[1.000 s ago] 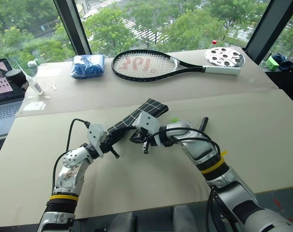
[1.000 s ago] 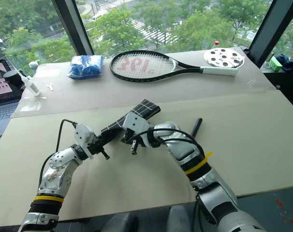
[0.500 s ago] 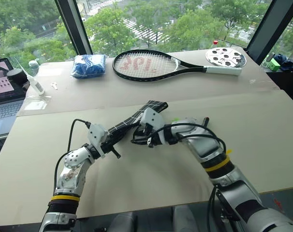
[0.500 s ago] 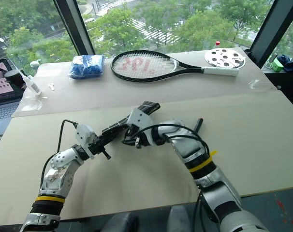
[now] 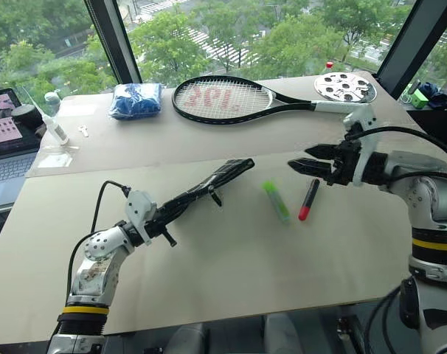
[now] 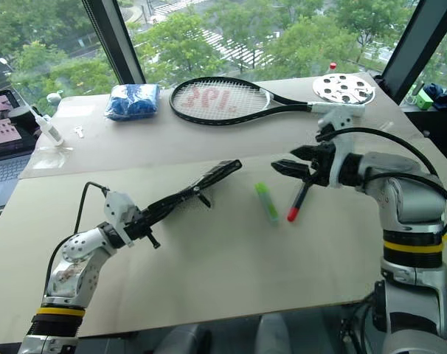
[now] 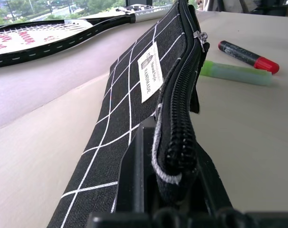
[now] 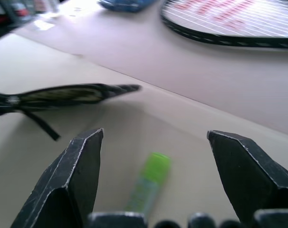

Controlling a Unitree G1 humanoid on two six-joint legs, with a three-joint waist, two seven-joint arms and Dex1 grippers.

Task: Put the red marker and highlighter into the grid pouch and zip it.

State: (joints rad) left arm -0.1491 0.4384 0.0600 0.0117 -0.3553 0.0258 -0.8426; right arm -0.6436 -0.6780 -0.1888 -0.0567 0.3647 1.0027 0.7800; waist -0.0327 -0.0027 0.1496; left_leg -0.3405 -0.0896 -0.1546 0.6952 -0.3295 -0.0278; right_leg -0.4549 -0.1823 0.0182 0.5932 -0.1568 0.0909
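Note:
My left gripper point(image 5: 154, 220) is shut on the near end of the grid pouch point(image 5: 205, 188), a black pouch with white grid lines. It holds the pouch on edge, zipper side up, slanting toward the table's middle, with the black pull cord point(image 5: 215, 198) hanging near the far end. On the table to the right of the pouch's far end lie the light-green highlighter point(image 5: 276, 200) and the red marker point(image 5: 308, 200), red cap toward me. My right gripper point(image 5: 301, 164) hovers open and empty just beyond the marker, pointing left. In the right wrist view the highlighter point(image 8: 146, 183) lies between its fingers point(image 8: 80, 180).
A tennis racket point(image 5: 238, 99) lies across the back of the table, beside a blue bag point(image 5: 135, 99) and a white round disc point(image 5: 344, 87). A laptop point(image 5: 6, 147) and a small bottle point(image 5: 52, 127) stand at the far left.
My right gripper has let go at the pouch, opened, and swung right and up, uncovering the highlighter and marker. The left gripper keeps its hold on the pouch.

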